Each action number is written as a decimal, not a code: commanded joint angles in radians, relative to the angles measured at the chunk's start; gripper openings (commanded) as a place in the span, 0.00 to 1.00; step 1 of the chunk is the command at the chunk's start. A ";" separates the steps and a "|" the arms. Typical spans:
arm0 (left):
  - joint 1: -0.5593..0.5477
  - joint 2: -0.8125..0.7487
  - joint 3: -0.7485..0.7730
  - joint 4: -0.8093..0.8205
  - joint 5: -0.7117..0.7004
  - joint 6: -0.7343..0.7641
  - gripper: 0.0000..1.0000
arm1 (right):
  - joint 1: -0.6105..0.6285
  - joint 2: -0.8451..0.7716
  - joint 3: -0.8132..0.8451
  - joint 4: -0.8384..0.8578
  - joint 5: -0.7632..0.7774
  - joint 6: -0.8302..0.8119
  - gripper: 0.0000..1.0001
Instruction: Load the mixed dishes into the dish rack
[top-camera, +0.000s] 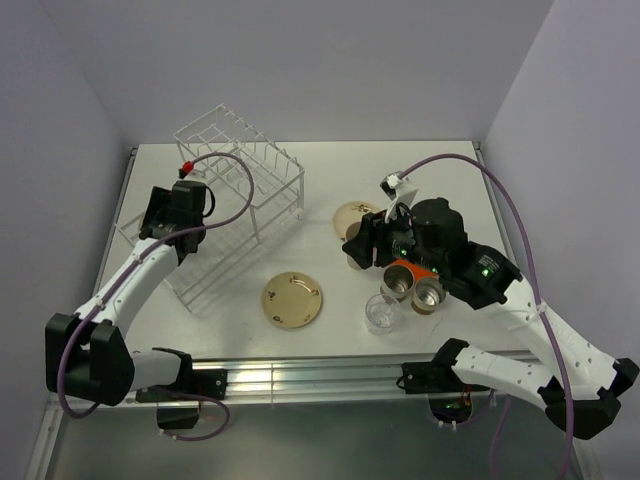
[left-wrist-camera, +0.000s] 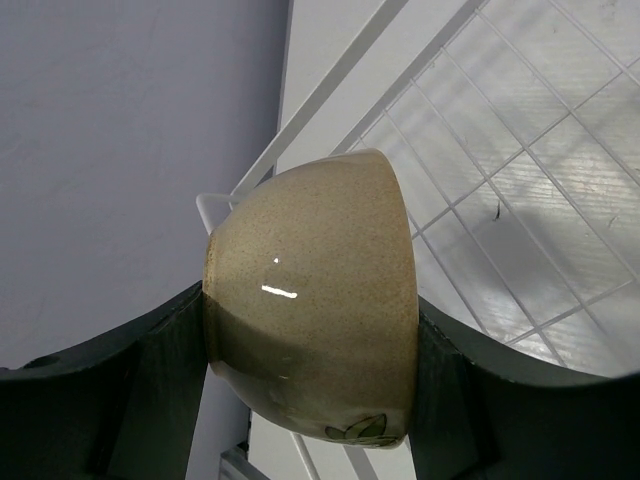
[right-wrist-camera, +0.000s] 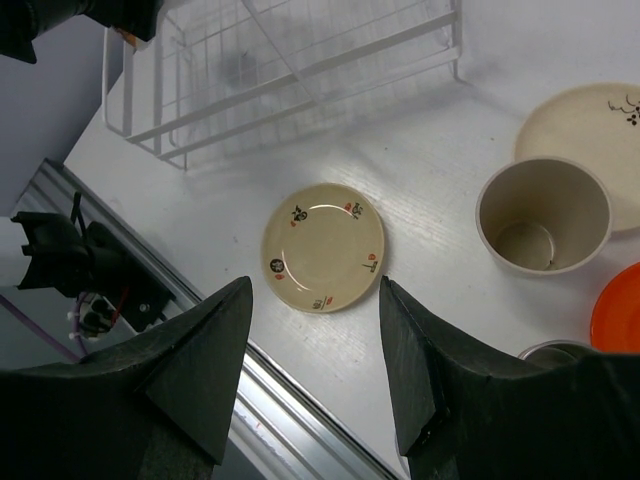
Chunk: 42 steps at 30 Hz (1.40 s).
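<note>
A white table (top-camera: 330, 170) fills the middle of the top view, evenly lit, with only soft shadows. Plain pale lavender walls close it in: a back wall (top-camera: 320, 60) across the top, a left wall (top-camera: 50, 150) and a right wall (top-camera: 580, 120) down the sides. An aluminium rail (top-camera: 320, 372) lines the table's lower edge. Below it lies a grey surface (top-camera: 330, 445), possibly the floor.

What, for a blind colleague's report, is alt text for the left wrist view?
The left jaws clamp a beige bowl on its side over the rack's white wire grid. A grey wall fills the left.
</note>
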<state>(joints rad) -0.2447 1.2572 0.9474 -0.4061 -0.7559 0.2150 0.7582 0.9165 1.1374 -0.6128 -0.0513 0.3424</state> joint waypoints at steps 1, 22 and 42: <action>0.010 0.025 0.014 0.115 -0.025 0.061 0.00 | -0.007 -0.021 -0.002 0.045 -0.004 -0.017 0.61; 0.016 0.203 0.022 0.158 -0.017 0.092 0.00 | -0.007 -0.030 -0.018 0.039 0.004 -0.020 0.61; 0.016 0.269 0.094 0.030 0.141 0.000 0.20 | -0.007 -0.028 -0.019 0.039 0.007 -0.019 0.61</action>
<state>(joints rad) -0.2283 1.5093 0.9901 -0.3634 -0.7055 0.2600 0.7582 0.9043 1.1198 -0.6132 -0.0498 0.3386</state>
